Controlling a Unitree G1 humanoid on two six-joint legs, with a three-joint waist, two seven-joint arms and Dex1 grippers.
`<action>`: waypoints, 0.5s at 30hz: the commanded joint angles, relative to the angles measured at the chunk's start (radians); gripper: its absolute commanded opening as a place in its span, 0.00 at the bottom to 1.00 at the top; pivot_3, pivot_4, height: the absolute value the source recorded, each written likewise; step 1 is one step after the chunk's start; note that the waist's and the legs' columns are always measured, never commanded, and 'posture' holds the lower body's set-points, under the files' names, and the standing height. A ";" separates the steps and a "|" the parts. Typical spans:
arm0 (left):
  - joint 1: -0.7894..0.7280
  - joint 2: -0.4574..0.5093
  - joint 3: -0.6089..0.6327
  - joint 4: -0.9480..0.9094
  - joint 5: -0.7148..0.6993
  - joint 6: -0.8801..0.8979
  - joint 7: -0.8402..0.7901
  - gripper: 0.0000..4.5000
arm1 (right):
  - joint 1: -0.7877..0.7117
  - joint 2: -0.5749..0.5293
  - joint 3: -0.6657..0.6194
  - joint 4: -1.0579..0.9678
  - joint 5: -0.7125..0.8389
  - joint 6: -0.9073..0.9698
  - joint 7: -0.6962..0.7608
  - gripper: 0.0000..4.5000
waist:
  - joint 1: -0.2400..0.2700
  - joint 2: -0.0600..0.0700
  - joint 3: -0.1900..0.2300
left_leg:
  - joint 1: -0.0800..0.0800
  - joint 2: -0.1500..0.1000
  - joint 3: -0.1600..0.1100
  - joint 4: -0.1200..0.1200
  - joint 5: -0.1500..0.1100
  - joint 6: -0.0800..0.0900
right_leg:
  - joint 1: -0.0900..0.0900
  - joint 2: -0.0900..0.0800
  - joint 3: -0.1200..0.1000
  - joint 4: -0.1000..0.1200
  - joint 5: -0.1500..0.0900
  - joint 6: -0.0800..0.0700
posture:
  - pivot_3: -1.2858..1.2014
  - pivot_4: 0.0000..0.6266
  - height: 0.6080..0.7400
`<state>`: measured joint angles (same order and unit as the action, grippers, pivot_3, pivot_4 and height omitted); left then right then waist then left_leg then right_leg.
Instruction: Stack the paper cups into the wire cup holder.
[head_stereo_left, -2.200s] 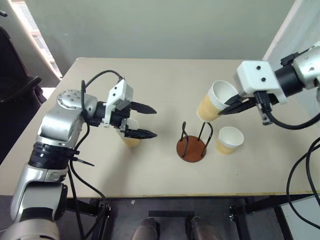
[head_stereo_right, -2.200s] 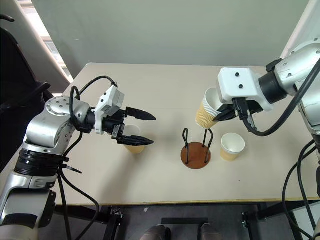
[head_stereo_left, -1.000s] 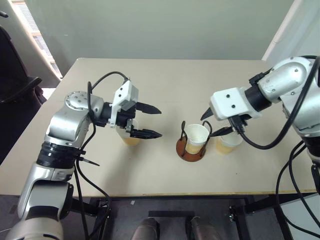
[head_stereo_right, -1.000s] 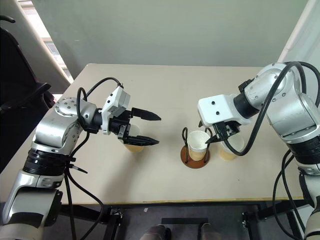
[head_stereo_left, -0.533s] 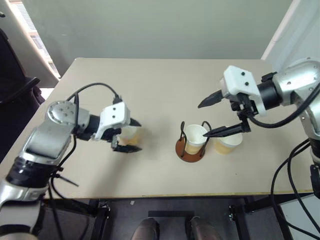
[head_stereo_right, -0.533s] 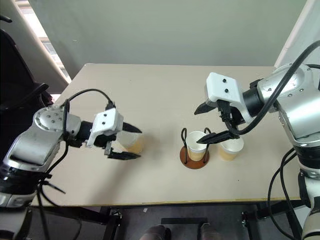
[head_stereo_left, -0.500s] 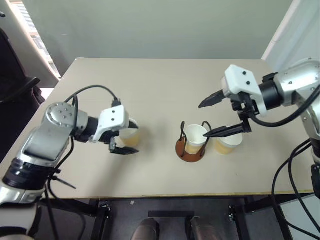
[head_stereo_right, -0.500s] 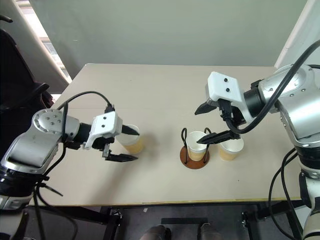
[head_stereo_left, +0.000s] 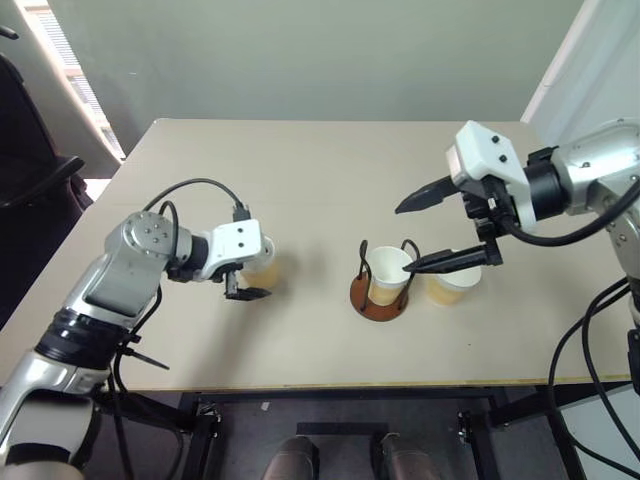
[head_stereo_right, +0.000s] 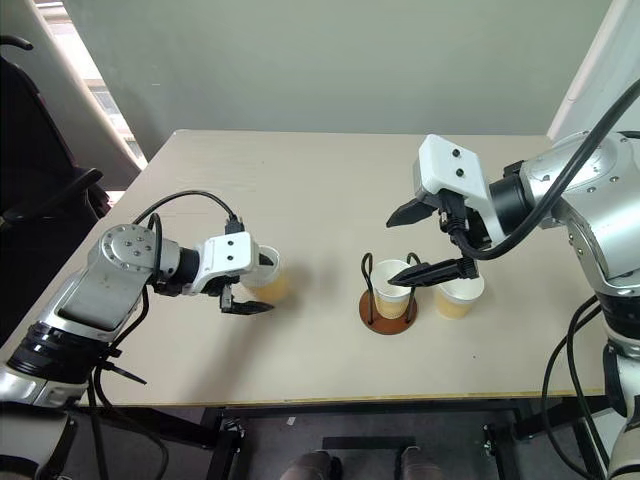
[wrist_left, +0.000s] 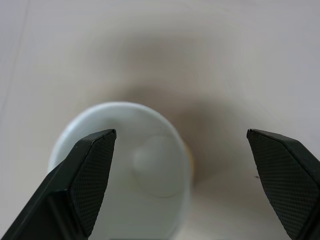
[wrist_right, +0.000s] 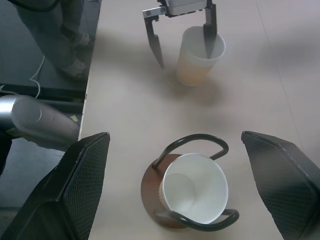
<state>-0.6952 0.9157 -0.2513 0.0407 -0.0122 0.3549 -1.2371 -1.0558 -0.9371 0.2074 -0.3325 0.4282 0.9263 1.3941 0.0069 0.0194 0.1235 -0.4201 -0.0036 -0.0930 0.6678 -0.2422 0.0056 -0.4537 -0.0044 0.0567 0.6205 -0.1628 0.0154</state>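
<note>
No writing or brand mark can be read on anything here. On the beige bench, the small wire cup holder with its reddish-brown disc base carries one pale yellow-tan paper cup, seated upright between the black loops. A second paper cup stands just beside it at 3 o'clock; a third cup stands well apart at 9 o'clock. The right tool hangs above the holder, jaws spread wide and empty; two seconds ago it carried the cup now seated in the holder. The left tool has dropped to the third cup, jaws wide apart, one finger over the cup's mouth, the other outside the wall, gripping nothing.
</note>
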 joint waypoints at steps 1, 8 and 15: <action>-0.035 -0.010 0.018 -0.020 -0.011 0.012 -0.010 1.00 | -0.002 -0.029 -0.032 -0.032 0.022 0.006 -0.014 0.97 | 0.000 0.000 0.000 | 0.000 0.000 0.000 0.000 0.000 0.000 | 0.000 0.000 0.000 0.000 0.000 0.000 | 0.52 0.24 1.00; -0.038 -0.019 -0.010 0.014 0.020 -0.016 -0.025 0.87 | -0.003 -0.039 -0.027 -0.031 0.039 0.004 -0.030 0.98 | 0.000 0.000 0.000 | 0.000 0.000 0.000 0.000 0.000 0.000 | 0.000 0.000 0.000 -0.001 0.000 0.000 | 0.52 0.24 1.00; -0.045 -0.015 -0.027 0.049 0.033 -0.091 -0.071 0.31 | -0.002 -0.037 -0.028 -0.035 0.067 0.020 -0.041 0.98 | 0.000 0.000 0.000 | 0.000 0.000 0.000 0.000 -0.001 0.001 | 0.000 0.000 0.000 -0.001 0.000 0.001 | 0.52 0.24 1.00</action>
<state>-0.7160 0.8878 -0.2881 0.0917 0.0153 0.2908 -1.2901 -1.0488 -0.9621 0.2074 -0.3454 0.4746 0.9449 1.3572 0.0073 0.0194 0.1235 -0.4204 -0.0036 -0.0930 0.6674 -0.2430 0.0063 -0.4537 -0.0043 0.0568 0.6196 -0.1631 0.0160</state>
